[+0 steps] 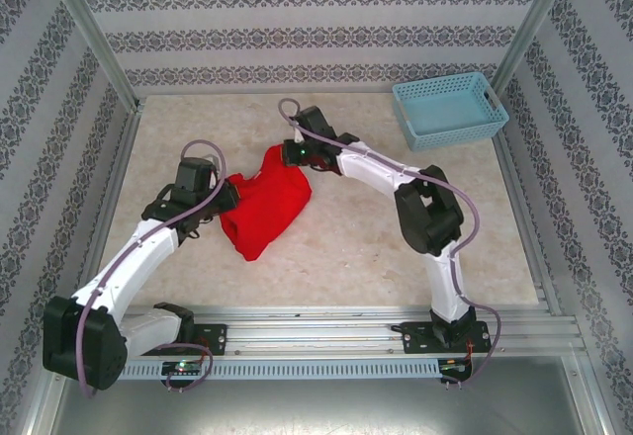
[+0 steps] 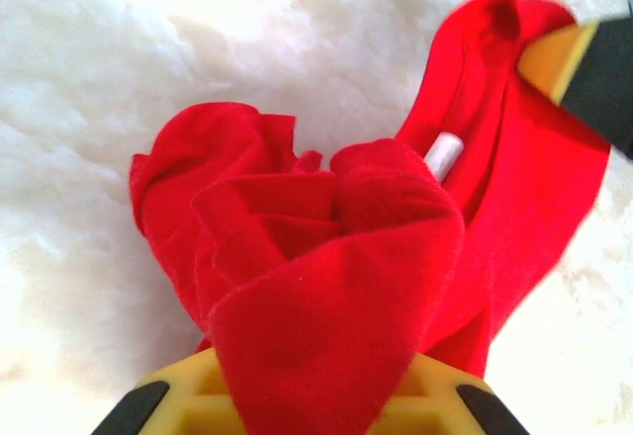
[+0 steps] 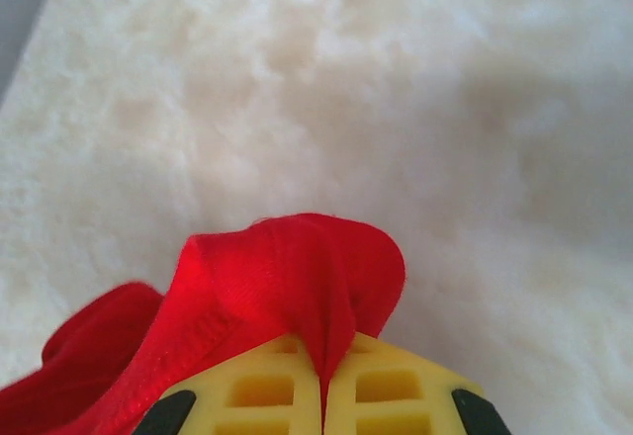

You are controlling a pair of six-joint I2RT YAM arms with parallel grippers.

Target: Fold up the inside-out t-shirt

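The inside-out t-shirt (image 1: 265,206) is a bright red crumpled bundle on the pale tabletop, held between both arms. My left gripper (image 1: 226,198) is at its left edge, shut on a thick bunch of the t-shirt (image 2: 297,257) that spills over the yellow fingers (image 2: 173,400); a small white label (image 2: 443,153) shows inside a fold. My right gripper (image 1: 289,154) is at the shirt's far top corner, its jaws pressed together on a thin fold of the t-shirt (image 3: 297,267) that stands up above my right gripper (image 3: 323,376). The right gripper's yellow finger (image 2: 554,54) also appears in the left wrist view.
A light blue plastic basket (image 1: 450,111) stands at the back right corner. Patterned walls and metal frame posts (image 1: 94,35) close in the table on three sides. Bare tabletop (image 1: 366,247) lies to the right of and in front of the shirt.
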